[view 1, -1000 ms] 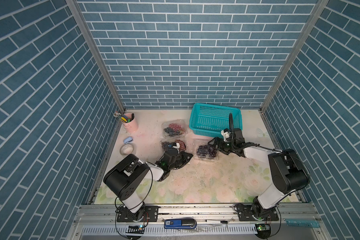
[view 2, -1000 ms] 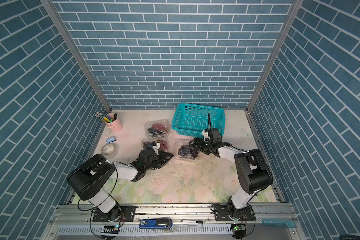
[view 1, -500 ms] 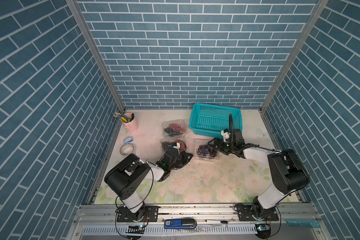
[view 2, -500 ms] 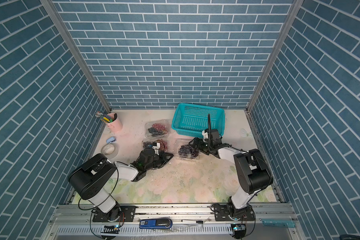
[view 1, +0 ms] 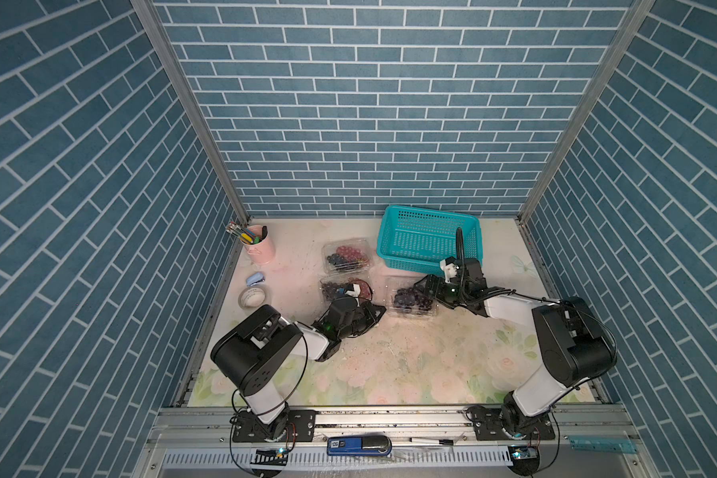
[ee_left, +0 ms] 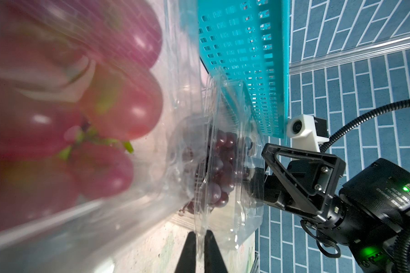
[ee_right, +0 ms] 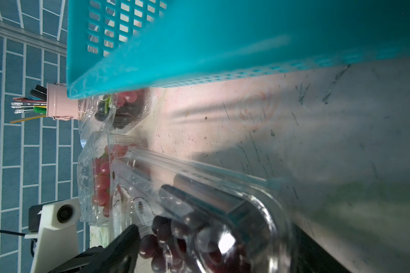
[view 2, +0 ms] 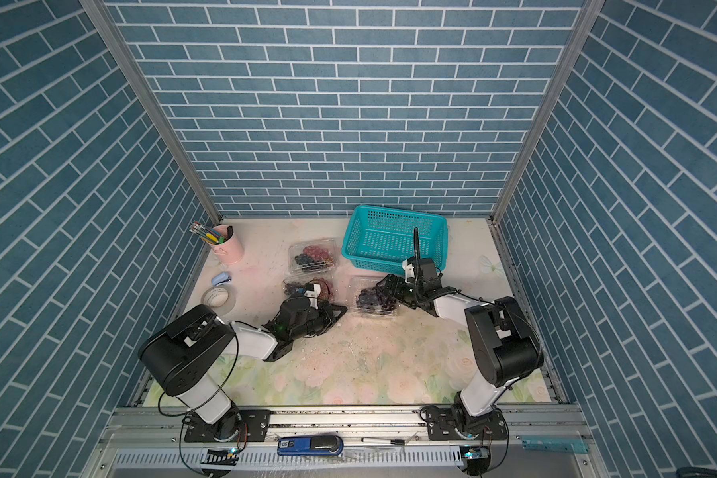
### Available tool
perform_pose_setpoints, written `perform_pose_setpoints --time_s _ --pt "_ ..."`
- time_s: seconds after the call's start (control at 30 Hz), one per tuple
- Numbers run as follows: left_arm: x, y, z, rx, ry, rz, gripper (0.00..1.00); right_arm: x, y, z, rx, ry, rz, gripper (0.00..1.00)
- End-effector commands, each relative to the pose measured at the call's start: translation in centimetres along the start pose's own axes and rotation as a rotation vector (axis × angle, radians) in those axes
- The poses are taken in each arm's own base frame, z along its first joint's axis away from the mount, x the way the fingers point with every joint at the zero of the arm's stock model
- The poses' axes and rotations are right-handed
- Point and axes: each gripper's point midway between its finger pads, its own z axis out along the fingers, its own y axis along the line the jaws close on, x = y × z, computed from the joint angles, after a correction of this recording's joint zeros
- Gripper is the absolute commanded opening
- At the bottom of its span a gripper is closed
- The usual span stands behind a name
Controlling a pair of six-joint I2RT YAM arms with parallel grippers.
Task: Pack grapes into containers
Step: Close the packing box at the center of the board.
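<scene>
The left tool [ee_left: 200,236] is seen shut, its thin fingers [ee_left: 191,250] pinched on a clear plastic edge of the right box [ee_left: 244,212]. In a top view this tool [view 1: 376,313] is held low at that box's 8 o'clock corner.

The right tool [view 1: 421,289] is spread wide at the box's 2 o'clock corner. In the right wrist view the box is seen between its fingers; whether they press on the walls cannot be told. Nothing is seen lifted by it.

All three boxes are set on the worktop [view 1: 410,360]. Dark grapes [view 1: 410,299] are heaped inside the right box. The middle box [view 1: 324,286] is placed just beside it at 9 o'clock; red grapes [ee_left: 118,106] are seen through its wall, close to the left wrist camera, and darker ones are shown with them in both top views. The back box [view 1: 328,253] is set just beyond the middle box at 12 o'clock, with red and dark grapes inside.

A teal basket [view 1: 406,260] is placed near the right box at 12 o'clock. A pink cup [view 1: 261,250] of pens is stood at the worktop's 10 o'clock corner.
</scene>
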Motion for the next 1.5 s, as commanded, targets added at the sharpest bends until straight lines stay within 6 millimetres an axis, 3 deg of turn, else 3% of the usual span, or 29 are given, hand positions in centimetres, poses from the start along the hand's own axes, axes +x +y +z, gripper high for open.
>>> perform_pose_setpoints --time_s 0.0,0.4,0.73,1.1,1.23,1.47 --pt "1.1 1.5 0.5 -0.058 0.033 0.007 0.1 2.3 -0.9 0.3 0.025 0.068 0.091 0.95" --pt "1.1 1.3 0.6 -0.064 0.035 0.028 0.04 2.4 -0.9 0.2 0.023 0.07 0.093 0.95" --pt "0.0 0.3 -1.9 -0.155 0.016 0.148 0.36 1.1 0.3 -1.4 0.047 0.039 0.028 0.96" --pt "-2.1 -1.2 -5.4 -0.223 -0.034 0.259 0.51 -1.7 0.5 -5.3 0.106 -0.043 -0.029 0.98" --pt "-1.8 -1.3 -4.9 -0.202 -0.017 0.243 0.52 -2.0 0.4 -5.4 0.109 -0.046 -0.033 0.98" --pt "0.6 -0.3 -2.2 -0.128 0.046 0.151 0.47 -2.4 0.7 -3.3 0.059 -0.021 -0.008 0.98"
